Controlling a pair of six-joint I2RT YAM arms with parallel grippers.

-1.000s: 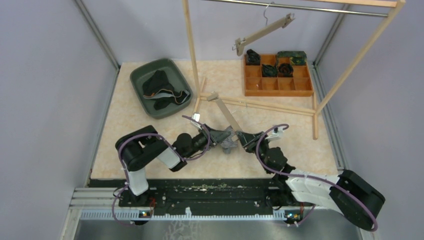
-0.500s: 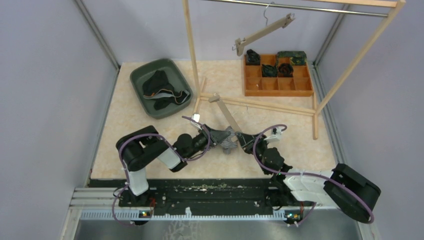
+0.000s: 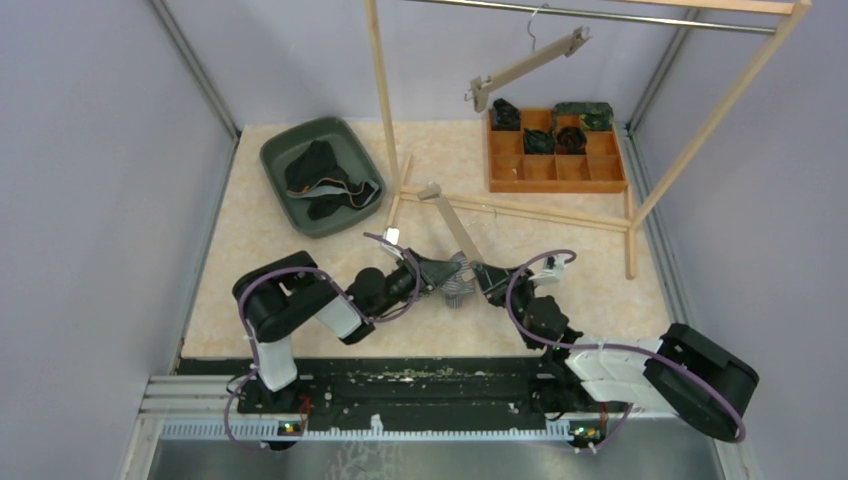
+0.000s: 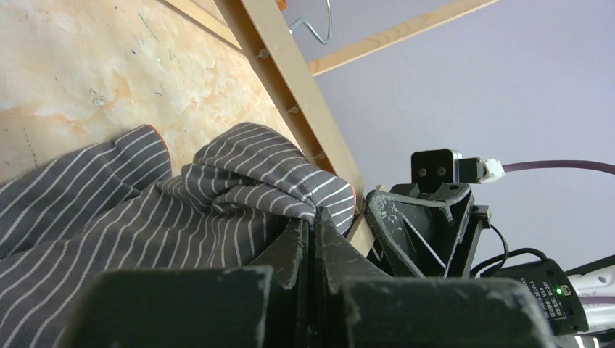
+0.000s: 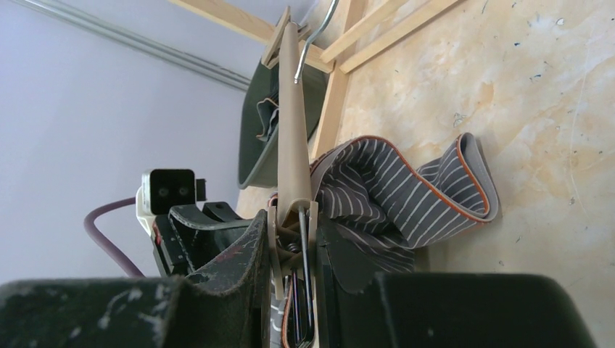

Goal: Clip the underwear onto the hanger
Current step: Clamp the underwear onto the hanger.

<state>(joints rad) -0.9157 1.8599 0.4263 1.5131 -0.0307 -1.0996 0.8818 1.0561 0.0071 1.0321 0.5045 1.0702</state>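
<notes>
The grey striped underwear (image 3: 457,283) with its orange-edged waistband hangs bunched above the table between both grippers. My left gripper (image 4: 313,216) is shut on a fold of the underwear (image 4: 217,210). The wooden hanger (image 3: 452,228) is held slanting above the table, its near end at the cloth. My right gripper (image 5: 294,243) is shut on the hanger's clip (image 5: 290,217), squeezing it. The hanger bar (image 5: 290,109) runs up from the jaws. Some striped, orange-edged cloth shows between the clip's halves, and the underwear (image 5: 406,196) spreads to the right.
A green bin (image 3: 320,175) of dark clothes sits at the back left. A wooden compartment tray (image 3: 555,165) with rolled garments is at the back right. The wooden rack's base bars (image 3: 520,208) lie just behind the hanger, and a second hanger (image 3: 525,65) hangs from the rail.
The right arm's elbow has swung a little to the left and the hanger's far end has shifted slightly. Both grips are unchanged.
</notes>
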